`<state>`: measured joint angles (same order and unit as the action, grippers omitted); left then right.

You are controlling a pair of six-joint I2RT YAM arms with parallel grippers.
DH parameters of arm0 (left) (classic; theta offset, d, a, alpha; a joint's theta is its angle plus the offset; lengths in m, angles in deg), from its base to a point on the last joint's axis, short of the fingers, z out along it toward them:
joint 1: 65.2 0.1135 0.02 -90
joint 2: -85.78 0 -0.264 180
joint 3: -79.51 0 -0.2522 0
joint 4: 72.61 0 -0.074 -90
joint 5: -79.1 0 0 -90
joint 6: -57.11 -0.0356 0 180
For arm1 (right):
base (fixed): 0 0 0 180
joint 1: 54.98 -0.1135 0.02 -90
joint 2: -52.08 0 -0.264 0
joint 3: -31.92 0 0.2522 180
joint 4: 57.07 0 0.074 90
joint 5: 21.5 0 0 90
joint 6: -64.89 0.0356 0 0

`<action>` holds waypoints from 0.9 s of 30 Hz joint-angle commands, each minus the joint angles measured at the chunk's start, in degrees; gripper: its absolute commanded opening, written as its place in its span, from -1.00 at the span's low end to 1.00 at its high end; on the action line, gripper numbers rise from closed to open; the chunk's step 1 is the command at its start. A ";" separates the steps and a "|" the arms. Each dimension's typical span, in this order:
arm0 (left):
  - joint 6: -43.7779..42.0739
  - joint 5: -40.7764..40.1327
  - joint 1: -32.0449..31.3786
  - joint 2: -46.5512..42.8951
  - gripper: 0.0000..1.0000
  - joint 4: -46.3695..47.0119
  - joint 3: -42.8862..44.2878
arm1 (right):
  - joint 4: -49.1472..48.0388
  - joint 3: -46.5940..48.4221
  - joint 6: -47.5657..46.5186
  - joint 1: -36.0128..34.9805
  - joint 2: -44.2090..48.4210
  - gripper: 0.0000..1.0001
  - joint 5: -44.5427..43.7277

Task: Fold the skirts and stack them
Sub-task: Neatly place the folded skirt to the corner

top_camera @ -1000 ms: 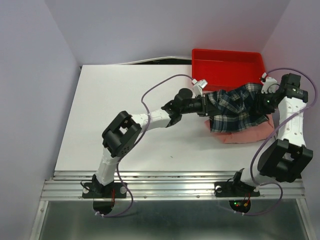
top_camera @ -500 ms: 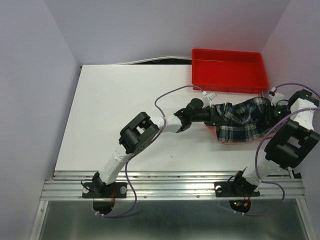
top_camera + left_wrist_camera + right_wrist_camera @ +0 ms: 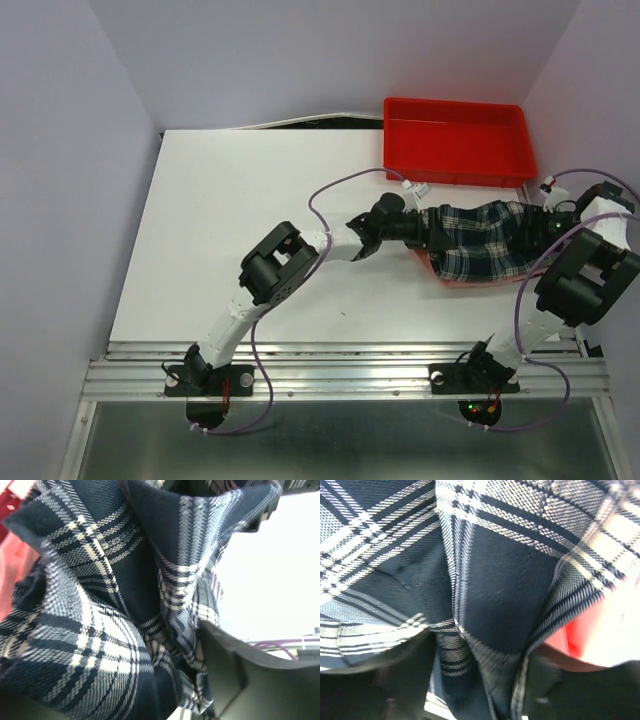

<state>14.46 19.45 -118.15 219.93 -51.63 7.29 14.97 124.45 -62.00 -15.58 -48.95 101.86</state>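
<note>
1. Your plaid skirt [image 3: 480, 238] lies bunched on the right side of the desk [image 3: 260, 230], just in front of the red tray [image 3: 455, 140] and not touching it from what the top view gives.
2. The pink skirt [image 3: 12, 575] is under the plaid one. From above only a thin pink edge peeks out along the plaid's near and left border (the rest is covered).
3. Your left fingers [image 3: 240, 680] are at the plaid skirt's left end and stand wide apart. One finger is low in the wrist view and the other is at the bottom left corner, with loose plaid folds draped between them. They are not clamping the cloth.
4. Your right fingers [image 3: 385, 685] are at the plaid skirt's right end, near the desk's right edge. They sit on either side of a plaid fold with some gap between them. I cannot tell if they pinch the cloth or just straddle it, because cloth fills the whole wrist view.
5. The plaid is stretched roughly left to right between your two arms. It is wrinkled, with pleats showing.
6. In the right wrist view a bit of red or pink shows at the lower right, beyond the plaid's edge.
</note>
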 commanded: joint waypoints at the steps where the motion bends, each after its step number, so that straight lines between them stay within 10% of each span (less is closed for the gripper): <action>1: -1.56 1.64 2.32 -4.41 0.73 1.03 0.65 | -6.07 3.85 1.28 0.94 1.45 0.36 -4.44; 5: -3.76 2.52 4.16 -8.01 0.86 -0.72 -0.32 | -7.39 5.17 2.08 0.94 3.21 0.90 -8.14; 11: -6.83 1.47 7.86 -17.50 0.97 -1.96 -7.61 | -2.57 9.21 2.69 0.94 7.07 0.96 -1.48; 18: -16.76 0.85 13.57 -28.58 0.97 -9.33 -14.12 | 6.41 12.12 8.22 -3.79 8.92 0.40 11.71; 22: -21.42 0.76 17.26 -32.19 0.97 -14.52 -16.06 | -0.25 5.80 14.02 -10.73 12.79 -0.20 11.91; 27: -24.06 0.85 21.83 -34.48 0.97 -19.10 -17.46 | -8.16 0.34 22.55 -16.55 11.30 -0.39 11.90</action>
<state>-4.86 20.17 -98.63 187.67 -65.73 -8.51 14.55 127.75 -47.53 -30.29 -36.62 112.07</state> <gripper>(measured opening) 0.985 0.307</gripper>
